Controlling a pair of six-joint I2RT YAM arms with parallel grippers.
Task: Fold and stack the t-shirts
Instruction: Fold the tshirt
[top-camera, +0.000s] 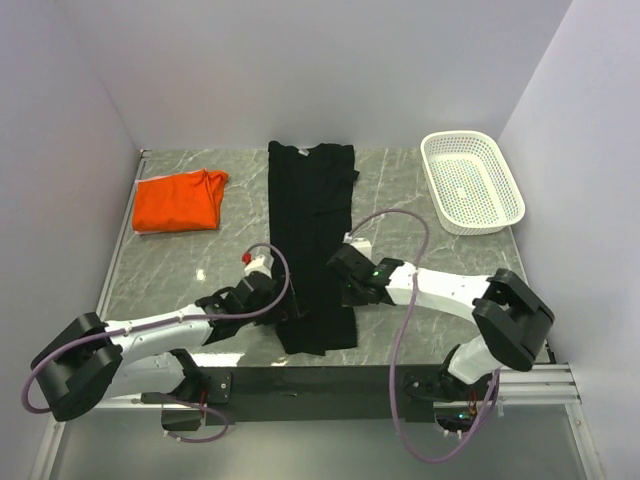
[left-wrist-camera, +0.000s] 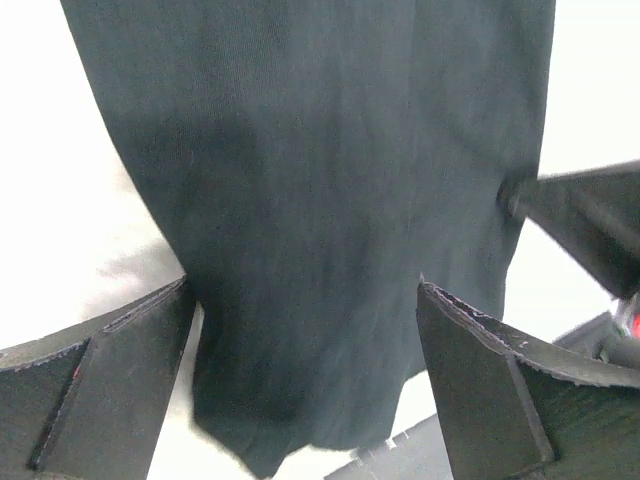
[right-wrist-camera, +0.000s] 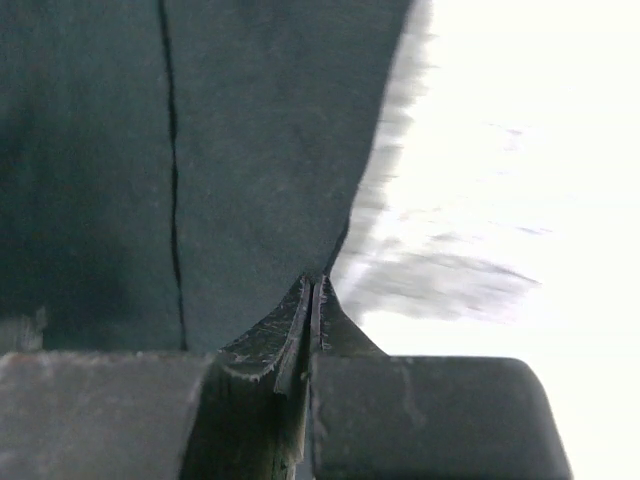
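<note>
The black t-shirt (top-camera: 312, 230) is laid out as a long narrow strip down the middle of the counter (top-camera: 240, 225), running from the far edge almost to the near edge. The left hand (top-camera: 292, 300) is placed at the strip's left border near its near end; in the left wrist view its fingers (left-wrist-camera: 120, 350) are seen spread apart, with dark cloth lying between and beyond them. The right hand (top-camera: 345, 272) is set at the opposite border, and its fingers (right-wrist-camera: 270, 340) are pressed together on the black shirt's right edge. The orange t-shirt (top-camera: 178, 203) is found folded at the far left, well apart from the black one. A white mesh basket (top-camera: 458, 136) is seen at the far right.
</note>
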